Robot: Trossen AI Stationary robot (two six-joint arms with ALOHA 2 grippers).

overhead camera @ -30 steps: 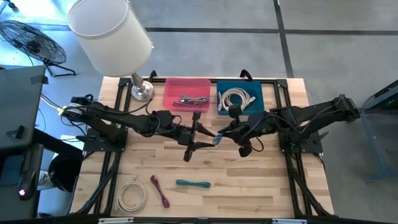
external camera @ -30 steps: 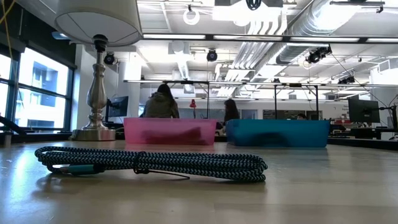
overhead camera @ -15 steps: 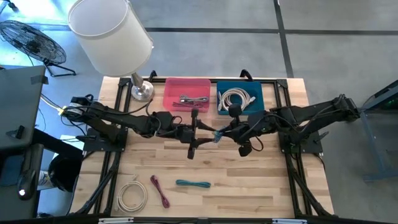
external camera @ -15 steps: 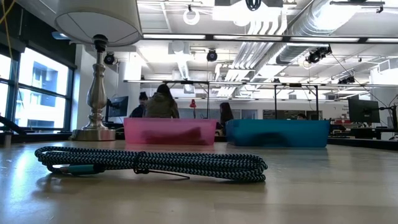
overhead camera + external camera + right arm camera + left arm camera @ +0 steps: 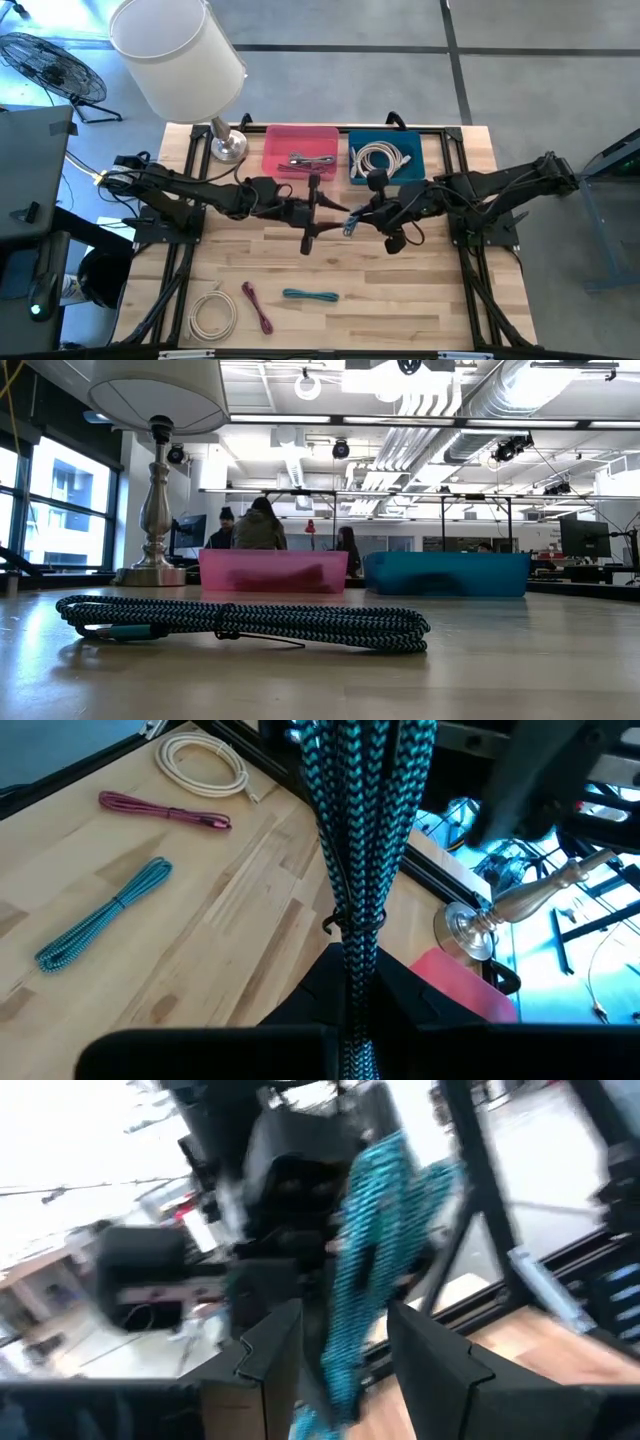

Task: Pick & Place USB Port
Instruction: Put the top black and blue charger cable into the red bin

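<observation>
- Right gripper [image 5: 352,222] clamped shut on a teal braided cable [image 5: 362,840], bundle held off the bench near its centre.
- Left gripper [image 5: 312,212] facing it from the 9 o'clock side, jaws parted around the same hanging bundle without visibly pinching it; looks like a hand-over in mid-air, not yet completed.
- Judged partly done: pink bin [image 5: 300,151] at 12 o'clock already holding a dark cable, blue bin [image 5: 385,160] beside it holding a white coil [image 5: 378,157].
- Left to do: held cable to be carried to a bin and let go, which bin not clear from the pictures.
- Also waiting at 6 o'clock near the front edge: a second teal cable [image 5: 310,295], a maroon cable [image 5: 257,307] and a cream coil [image 5: 212,313], well apart from both arms.
- Open bench [image 5: 420,290] between the grippers and the front row, and toward 4 o'clock; free room there for lowering or turning.
- Tight toward 12 o'clock: bin walls just beyond the grippers, black frame rails along the bench edges, lamp [image 5: 180,60] at 11 o'clock with its shade overhanging the corner.
- Main risk, by judgement: arms close to each other over the centre.
</observation>
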